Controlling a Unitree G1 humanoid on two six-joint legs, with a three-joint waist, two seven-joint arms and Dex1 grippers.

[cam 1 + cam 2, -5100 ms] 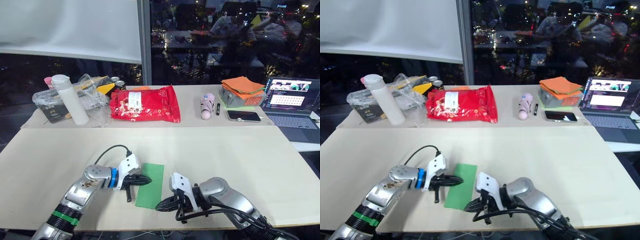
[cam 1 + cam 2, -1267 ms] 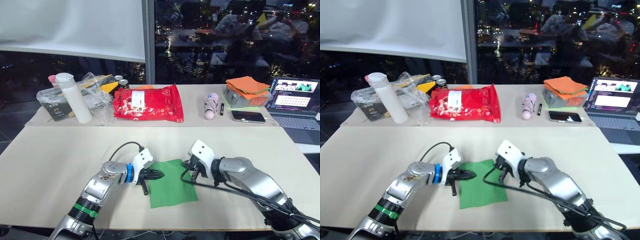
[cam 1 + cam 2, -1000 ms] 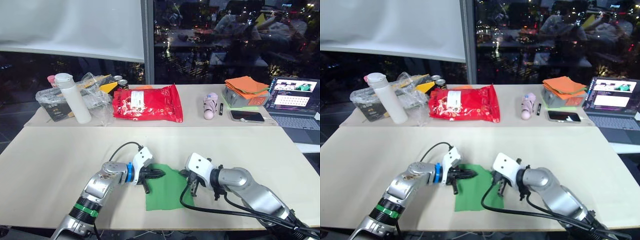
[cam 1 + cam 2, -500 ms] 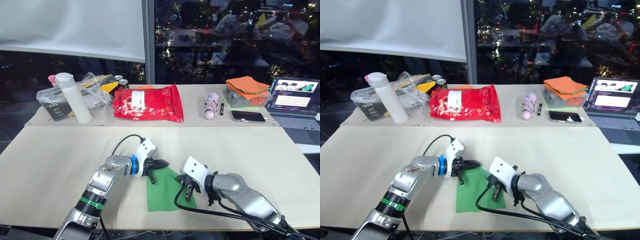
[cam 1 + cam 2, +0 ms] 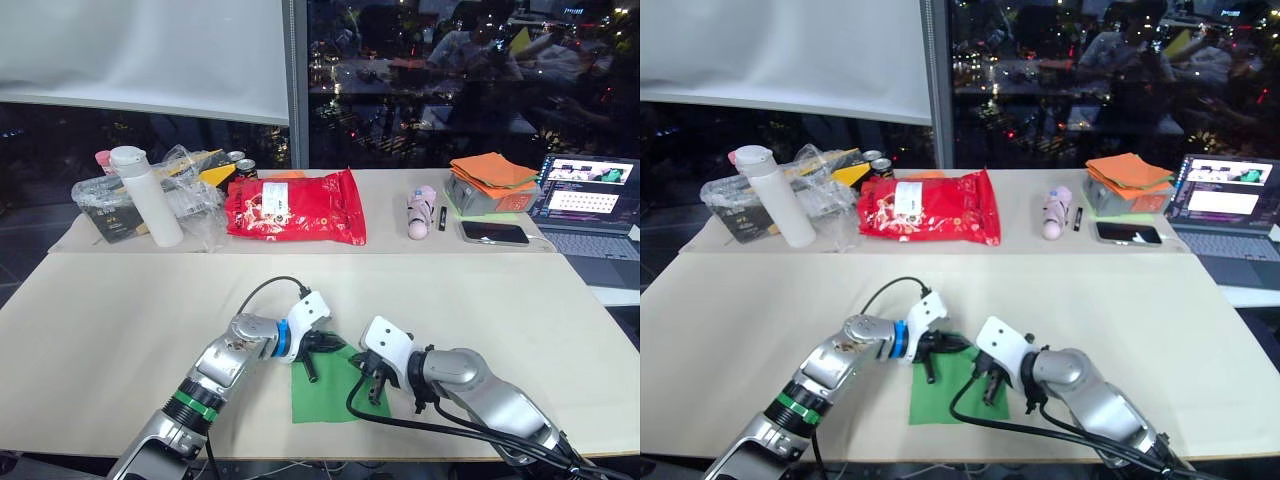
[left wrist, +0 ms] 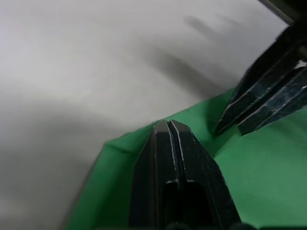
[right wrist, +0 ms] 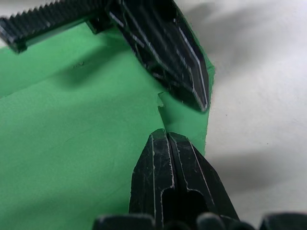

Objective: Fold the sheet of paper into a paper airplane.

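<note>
Seemingly both hands on sheet of paper (image 5: 322, 395)

Bright overhead light, window reflections, soft shadows, blurry wrist close-ups

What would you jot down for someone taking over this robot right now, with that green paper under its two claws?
Left gripper: fingers shut, tips pressing the far edge of the sheet of paper.
Right gripper: fingers shut, tips pressing down on the sheet close beside the left one.
The sheet lies on the table near the front edge, a broad, roughly square folded shape.
Done: early folds only.
Left: no pointed nose or wings yet, so most of the airplane folding remains.
</note>
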